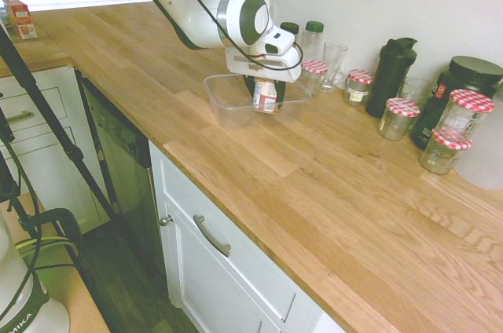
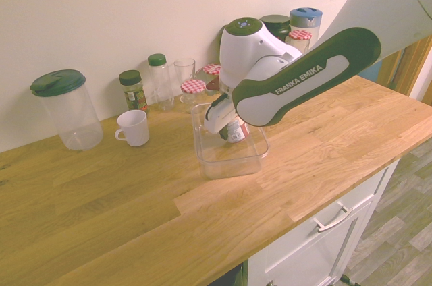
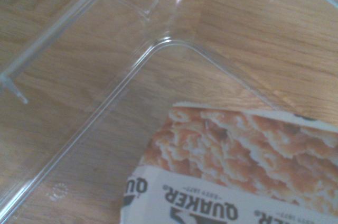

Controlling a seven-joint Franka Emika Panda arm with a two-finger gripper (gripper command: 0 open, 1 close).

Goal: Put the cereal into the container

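Pinching the cereal (image 1: 265, 96), the gripper (image 1: 265, 91) points steeply down with its fingers clamped on the little red and white cup, which sits tilted between them inside the container (image 1: 222, 105). The clear tub surrounds the gripper on all sides, resting on the wooden countertop (image 1: 330, 192), and the cup hangs low within its walls; whether its base touches the tub floor cannot be told. From the opposite side the cereal (image 2: 235, 131) shows just under the arm's white wrist, with the container (image 2: 229, 161) spreading out below and in front of the gripper (image 2: 233, 132). Close up, the cereal (image 3: 232, 171) shows its side pictured with pinkish-brown pieces above a Quaker name printed upside down, and a rounded corner of the container (image 3: 158, 44) lies just beyond it. Behind the gripper, toward the wall, stand jars with red-checked lids (image 1: 315, 70) and a clear tumbler (image 1: 333, 62).
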